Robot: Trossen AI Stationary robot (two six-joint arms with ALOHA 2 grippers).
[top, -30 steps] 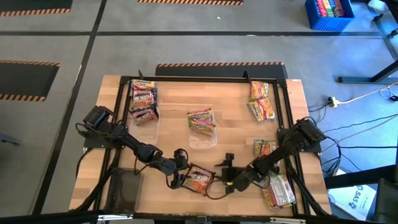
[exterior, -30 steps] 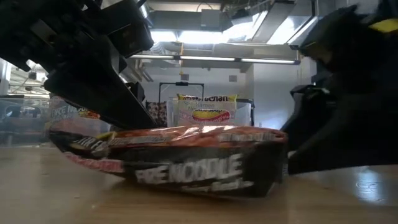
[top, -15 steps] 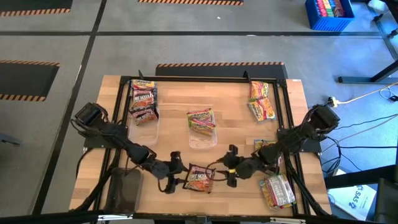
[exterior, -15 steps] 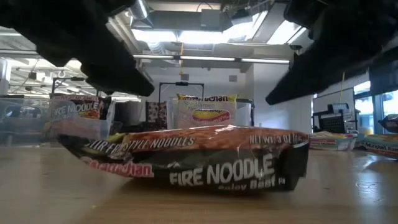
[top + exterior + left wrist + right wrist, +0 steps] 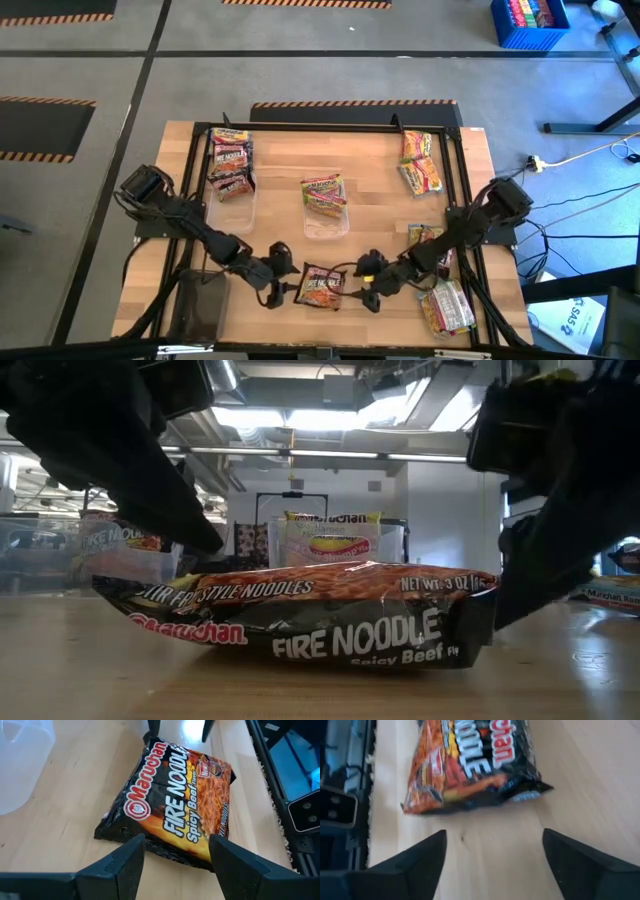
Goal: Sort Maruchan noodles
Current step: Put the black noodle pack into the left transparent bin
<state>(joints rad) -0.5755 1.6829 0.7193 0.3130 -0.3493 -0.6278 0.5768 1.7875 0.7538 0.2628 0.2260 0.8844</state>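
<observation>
Packet [image 5: 323, 288] of dark Maruchan Fire Noodle lies flat on the wooden table [image 5: 380, 180], low and centre in the high view, with nothing gripping it. In the low view its long printed side faces the camera and its ends sit free of both arms.

The left gripper [image 5: 283, 285] is just beside the packet's left end, fingers apart, and the left wrist view shows the packet's near edge lying just past the 2 fingertips [image 5: 127, 857], between their lines but not yet pinched. The right gripper [image 5: 362, 290] stands just beside the right end; its wrist view shows the fingers [image 5: 427, 855] spread wide with bare wood between them and the packet farther off, so it holds nothing.

Farther out, 1 clear tray [image 5: 228, 205] at upper left of the table holds matching dark packets [image 5: 231, 165], a middle tray [image 5: 326, 222] holds another packet [image 5: 324, 194], orange packets [image 5: 420, 165] lie at upper right, and unsorted ones [image 5: 445, 305] sit at lower right.

The step in hand looks like picking up this dark packet for sorting, probably with the left arm while the right lets go. Next, the left fingers need to slide on over the packet's edge, close on the crinkly wrapper, lift, and carry it toward the upper left tray.
</observation>
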